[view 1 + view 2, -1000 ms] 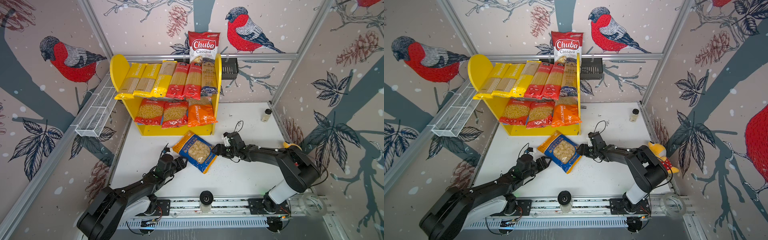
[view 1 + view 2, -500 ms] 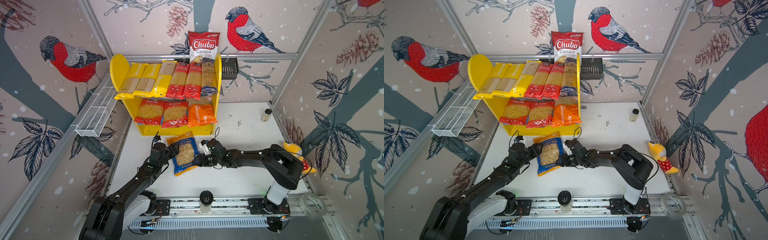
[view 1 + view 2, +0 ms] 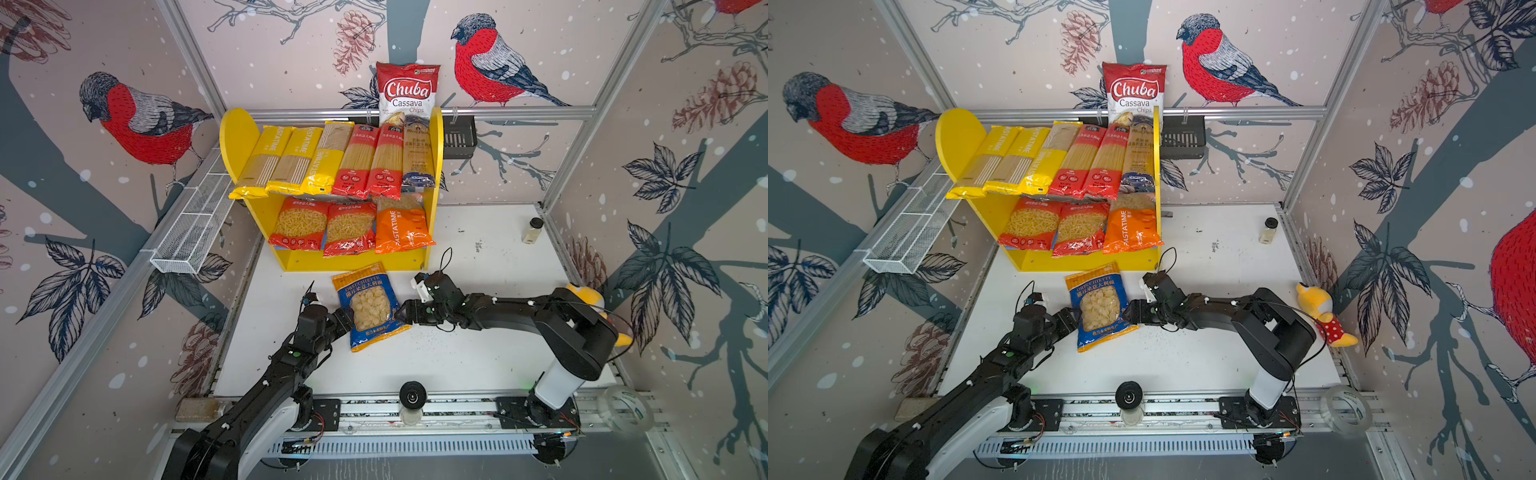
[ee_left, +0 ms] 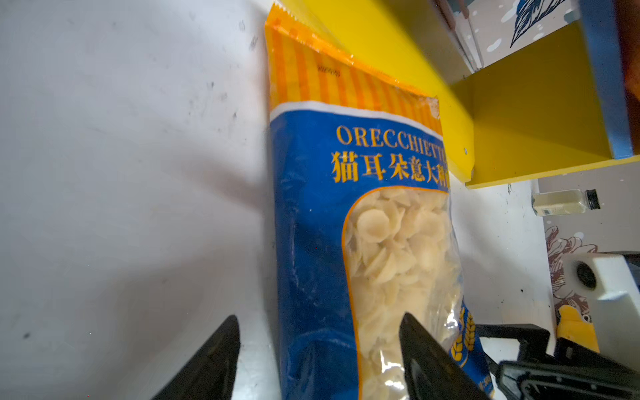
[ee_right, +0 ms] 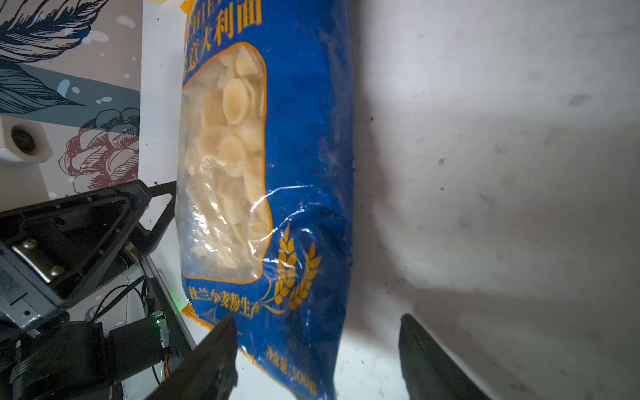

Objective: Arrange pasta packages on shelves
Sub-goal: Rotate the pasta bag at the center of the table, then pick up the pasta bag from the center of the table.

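A blue-and-yellow orecchiette pasta package (image 3: pixel 369 305) (image 3: pixel 1102 305) lies face up on the white table just in front of the shelves (image 3: pixel 237 137), its orange top toward them. My left gripper (image 3: pixel 347 322) (image 4: pixel 318 317) is open and straddles the bag's left edge; a gap shows between one finger and the bag (image 4: pixel 311 225). On the opposite edge my right gripper (image 3: pixel 405 313) (image 5: pixel 318 317) is open astride the bag (image 5: pixel 304 138). Yellow, red and dark-blue spaghetti packs (image 3: pixel 332 162) fill the upper shelf. Two red bags and an orange bag (image 3: pixel 401 230) sit on the lower one.
A Chuba Cassava Chips bag (image 3: pixel 407 93) stands behind the shelves beside a black basket (image 3: pixel 459 139). A white wire basket (image 3: pixel 195 224) hangs on the left wall. Small bottle (image 3: pixel 532 230) at the back right, plush toy (image 3: pixel 586 293) by the right wall, tape roll (image 3: pixel 623 409) at front right.
The bag lay diagonally, then was turned between both grippers, and now lies straight with its top toward the shelves. Both grippers closed in on its sides; the right jaws widened.
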You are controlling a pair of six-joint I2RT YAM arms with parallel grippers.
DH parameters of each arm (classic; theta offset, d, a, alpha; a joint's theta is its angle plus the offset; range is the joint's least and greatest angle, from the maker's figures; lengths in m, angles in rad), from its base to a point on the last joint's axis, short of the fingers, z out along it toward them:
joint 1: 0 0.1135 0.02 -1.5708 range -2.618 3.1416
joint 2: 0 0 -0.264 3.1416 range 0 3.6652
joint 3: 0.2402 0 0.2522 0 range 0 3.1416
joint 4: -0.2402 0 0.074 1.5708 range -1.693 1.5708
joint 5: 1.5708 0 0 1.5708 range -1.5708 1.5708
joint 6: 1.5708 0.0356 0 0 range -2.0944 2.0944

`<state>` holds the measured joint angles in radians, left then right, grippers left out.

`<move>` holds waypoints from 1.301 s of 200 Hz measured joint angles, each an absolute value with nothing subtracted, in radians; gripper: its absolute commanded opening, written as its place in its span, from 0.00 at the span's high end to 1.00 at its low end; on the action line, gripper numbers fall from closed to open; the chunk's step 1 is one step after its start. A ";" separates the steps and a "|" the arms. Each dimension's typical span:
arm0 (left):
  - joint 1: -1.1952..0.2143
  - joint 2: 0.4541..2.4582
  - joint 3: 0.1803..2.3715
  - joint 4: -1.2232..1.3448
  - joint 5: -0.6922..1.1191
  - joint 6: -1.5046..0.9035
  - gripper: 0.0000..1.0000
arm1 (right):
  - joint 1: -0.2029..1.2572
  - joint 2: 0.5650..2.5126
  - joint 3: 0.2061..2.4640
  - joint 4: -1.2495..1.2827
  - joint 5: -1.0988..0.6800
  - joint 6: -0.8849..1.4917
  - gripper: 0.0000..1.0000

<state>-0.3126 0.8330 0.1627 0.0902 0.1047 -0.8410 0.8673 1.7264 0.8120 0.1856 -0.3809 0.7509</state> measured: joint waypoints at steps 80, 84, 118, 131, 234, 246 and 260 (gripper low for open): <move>-0.313 1.043 0.137 0.336 0.162 -0.865 0.48 | 0.950 1.833 0.839 0.298 -0.386 0.847 0.72; -0.313 1.049 0.138 0.347 0.163 -0.865 0.51 | 0.953 1.837 0.841 0.303 -0.385 0.856 0.73; -0.311 1.068 0.163 0.367 0.154 -0.863 0.74 | 0.967 1.848 0.861 0.306 -0.372 0.881 0.82; -0.311 1.062 0.170 0.357 0.147 -0.863 0.79 | 0.971 1.847 0.869 0.304 -0.361 0.879 0.84; -0.311 0.923 0.199 0.307 0.113 -0.776 1.00 | 0.982 1.779 0.815 0.450 -0.146 0.763 0.96; -0.311 0.923 0.220 0.299 0.105 -0.757 1.00 | 0.984 1.777 0.793 0.509 -0.128 0.763 0.97; -0.311 0.933 0.243 0.290 0.103 -0.739 1.00 | 0.988 1.774 0.769 0.572 -0.102 0.763 0.98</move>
